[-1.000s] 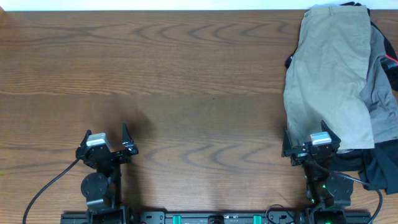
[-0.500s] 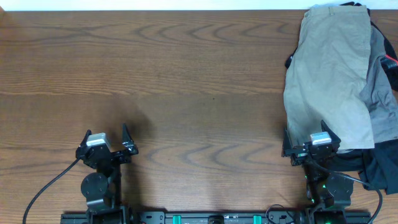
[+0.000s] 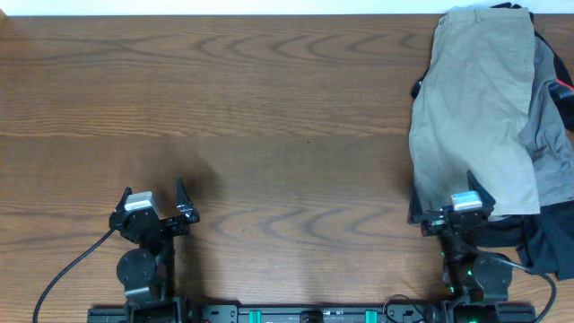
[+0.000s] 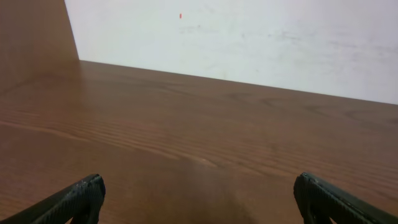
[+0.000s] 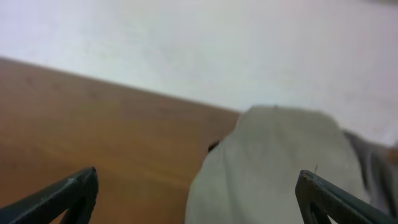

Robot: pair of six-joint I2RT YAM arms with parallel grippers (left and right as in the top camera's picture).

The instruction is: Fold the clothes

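The clothes, a pair of light khaki shorts [image 3: 480, 108], lie wrinkled at the table's far right, stretching from the back edge toward the front. My right gripper [image 3: 446, 193] stands open at their near hem, with its fingers spread over the cloth's edge and nothing between them. In the right wrist view the shorts [image 5: 273, 168] fill the space ahead of the open right gripper [image 5: 199, 199], blurred. My left gripper [image 3: 152, 190] is open at the front left, far from the shorts. The left wrist view shows the left gripper [image 4: 202, 202] over bare wood.
A darker grey garment [image 3: 552, 135] lies under the shorts on the right, and a black garment [image 3: 538, 247] bunches beside my right arm. A small red item [image 3: 561, 90] shows at the right edge. The brown wooden table [image 3: 269, 117] spreads out left of the pile.
My right gripper has risen slightly. The left arm and the shorts have not moved.
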